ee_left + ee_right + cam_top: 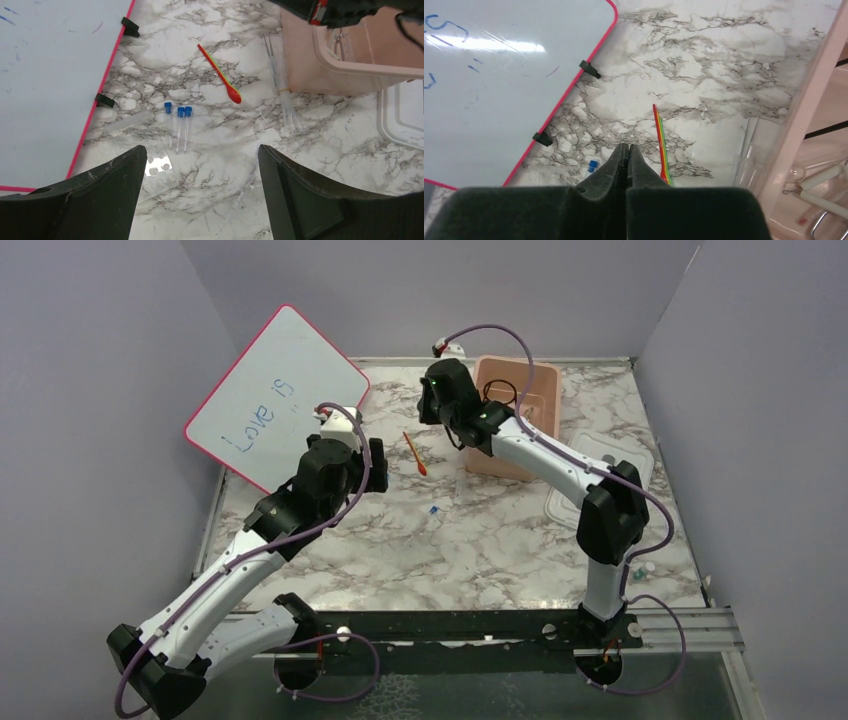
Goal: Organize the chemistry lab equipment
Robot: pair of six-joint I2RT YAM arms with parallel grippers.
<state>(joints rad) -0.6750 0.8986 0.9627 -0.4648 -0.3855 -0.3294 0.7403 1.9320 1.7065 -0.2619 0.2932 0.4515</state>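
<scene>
Rod (661, 140) lower end is hidden behind the right claw (626, 148), just right of its tips; a vial (593, 166) just left of them shows only its blue cap. Tub (819, 100) far right of the claw is cut by the frame edge, contents blurred, can't tell what. Whiteboard (499, 90) to the left runs off frame.

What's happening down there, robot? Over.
Left tool open, aimed at blue-capped tubes. Right tool shut, empty, near the red spoon. Whiteboard close beside the tubes.
</scene>
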